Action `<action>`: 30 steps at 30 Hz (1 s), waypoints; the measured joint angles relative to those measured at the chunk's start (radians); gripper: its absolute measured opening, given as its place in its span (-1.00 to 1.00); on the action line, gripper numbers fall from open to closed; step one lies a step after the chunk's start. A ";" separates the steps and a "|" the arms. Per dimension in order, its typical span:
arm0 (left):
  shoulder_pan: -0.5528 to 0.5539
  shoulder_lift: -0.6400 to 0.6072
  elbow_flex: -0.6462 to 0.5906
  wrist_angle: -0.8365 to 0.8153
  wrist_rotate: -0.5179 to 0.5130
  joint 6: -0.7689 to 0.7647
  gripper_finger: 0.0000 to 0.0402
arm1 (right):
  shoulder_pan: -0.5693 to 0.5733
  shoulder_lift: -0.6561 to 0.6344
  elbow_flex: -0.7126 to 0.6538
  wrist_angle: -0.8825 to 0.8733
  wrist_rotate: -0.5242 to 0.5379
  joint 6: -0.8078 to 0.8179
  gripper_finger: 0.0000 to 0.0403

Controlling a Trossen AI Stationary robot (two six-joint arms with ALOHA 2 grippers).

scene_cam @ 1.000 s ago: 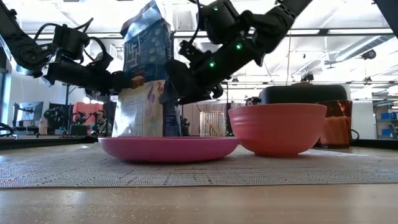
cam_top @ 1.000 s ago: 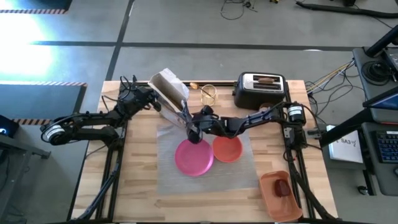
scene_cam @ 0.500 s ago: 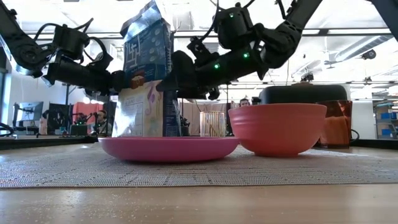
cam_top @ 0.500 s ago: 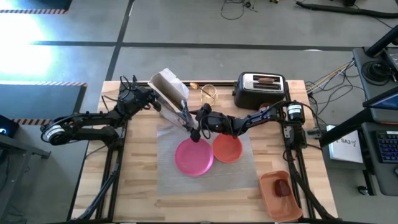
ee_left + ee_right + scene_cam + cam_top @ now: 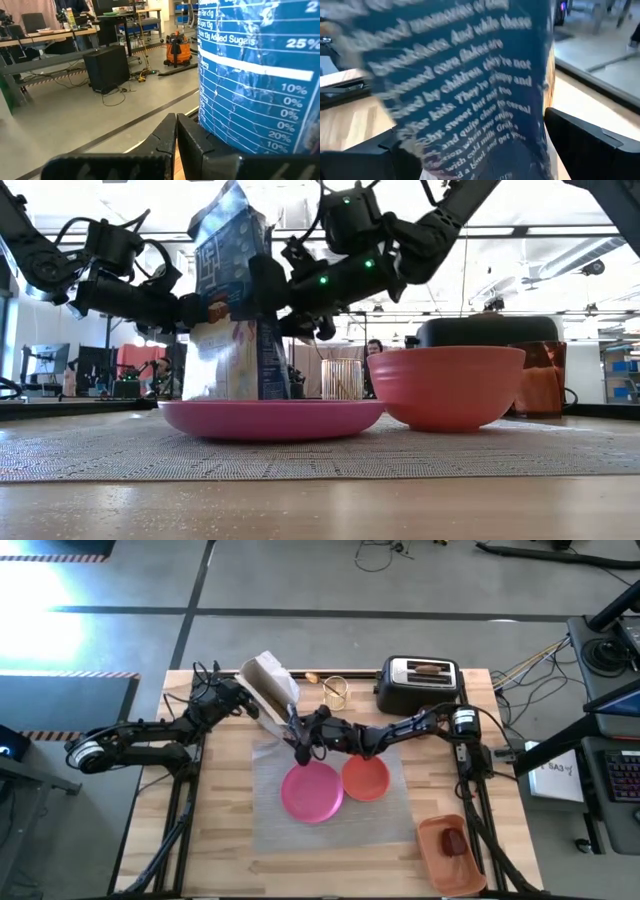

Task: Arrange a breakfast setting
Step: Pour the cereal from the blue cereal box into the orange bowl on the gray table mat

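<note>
Pincers from both arms are now at the cereal box (image 5: 268, 680), which stands near the back edge of the tabletop, left of the middle. A second ago the right pincer (image 5: 297, 732) hung over the back rim of the pink plate (image 5: 312, 792). It was already at the box then, and has since only shifted and turned a little. Its two fingers are spread wide with the box between them. Whether they press on the box yet is not clear. The box also leans a little more than it did.

The left pincer (image 5: 243, 700) is at the other side of the box. Its fingers (image 5: 176, 135) are pressed together, right against the box. They may be pinching a thin edge of it, but that cannot be told.

This looks like the arms getting the box ready to pour or pass over.

The plate and the orange bowl (image 5: 365, 778) already sit side by side on the grey mat (image 5: 380, 825) in the middle of the tabletop. The toast (image 5: 428, 667) is in the toaster (image 5: 418, 683) at the back edge. A small cup (image 5: 335, 690) stands between the toaster and the box. The apple (image 5: 455, 842) lies in the orange tray (image 5: 432, 840) at the front right corner.

The cup is close behind the right arm and could get bumped. The plate's rim is just below the box too.
</note>
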 joint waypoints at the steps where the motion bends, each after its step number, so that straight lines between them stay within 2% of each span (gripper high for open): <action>1: 0.000 0.000 0.000 0.000 0.000 0.000 -1.00 | 0.000 0.000 0.011 -0.029 0.001 0.010 0.78; 11: 0.000 0.000 0.000 0.001 0.000 0.000 -1.00 | -0.001 0.000 0.079 -0.184 0.000 0.041 0.78; 16: 0.000 0.000 0.000 0.005 0.004 0.000 -1.00 | -0.006 0.002 0.084 -0.250 0.048 0.052 0.75; 23: 0.000 0.000 0.000 0.005 0.003 0.000 -1.00 | -0.013 0.002 0.084 -0.279 0.069 0.049 0.49; 30: 0.000 0.000 0.000 0.023 0.003 0.000 -1.00 | -0.018 0.002 0.083 -0.278 0.074 0.035 0.07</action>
